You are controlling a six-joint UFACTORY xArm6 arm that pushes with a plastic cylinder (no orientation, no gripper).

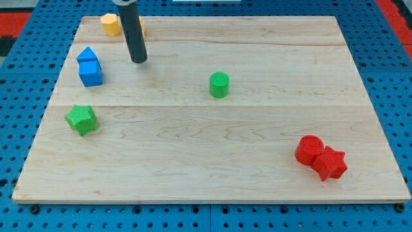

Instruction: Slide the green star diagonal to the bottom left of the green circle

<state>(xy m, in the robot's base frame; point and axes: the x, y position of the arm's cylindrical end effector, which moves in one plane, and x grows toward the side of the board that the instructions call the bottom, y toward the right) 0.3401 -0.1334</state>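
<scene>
Blue pegboard surrounds a pale wooden table (212,161) made of long planks running across the view, with a red strip of pegboard showing at the view's top corners.

My tip (139,61) rests on the table near the view's top left. The arm carries no hand, only this straight dark rod, so nothing spreads, presses together or pinches. The rod rises toward the view's top edge and partly covers a yellow block (112,24) lying at the table's top-left edge; its shape is hard to make out behind the rod.

Just to the left of my tip, apart from it, sit two blue blocks touching each other: a blue triangular block (87,55) above a blue cube (91,73).

The green star (81,119) lies on the view's left side, below the blue pair and well below and to the left of my tip. It is compact, with no clear long axis; its stubby points spread outward all round, one of them toward the view's top.

The green circle (219,84) stands upright as a short cylinder near the middle, well apart from the star, to its upper right.

At the view's bottom right, a red round block (309,149) touches a red star (331,164).
</scene>
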